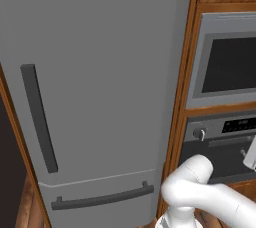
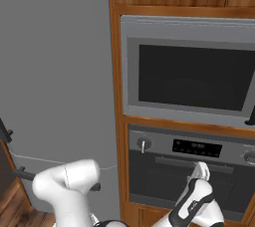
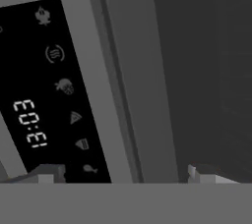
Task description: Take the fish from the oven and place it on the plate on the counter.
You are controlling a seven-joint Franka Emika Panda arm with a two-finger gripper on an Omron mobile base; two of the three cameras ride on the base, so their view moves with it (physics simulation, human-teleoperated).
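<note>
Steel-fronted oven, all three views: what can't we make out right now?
- Inside of the steel-fronted oven: hidden behind its closed dark door in both base views, so any fish or racks can't be confirmed.
- Oven's right side: cut off by the frame edge in the left base view.
- Oven handle bar: partly covered by the white gripper with its open jaws.
- Dark display strip: rolled, its bottom cut off.

Base views flank the closed oven (image 2: 191,169); hand view faces its display (image 3: 51,100) close
</note>
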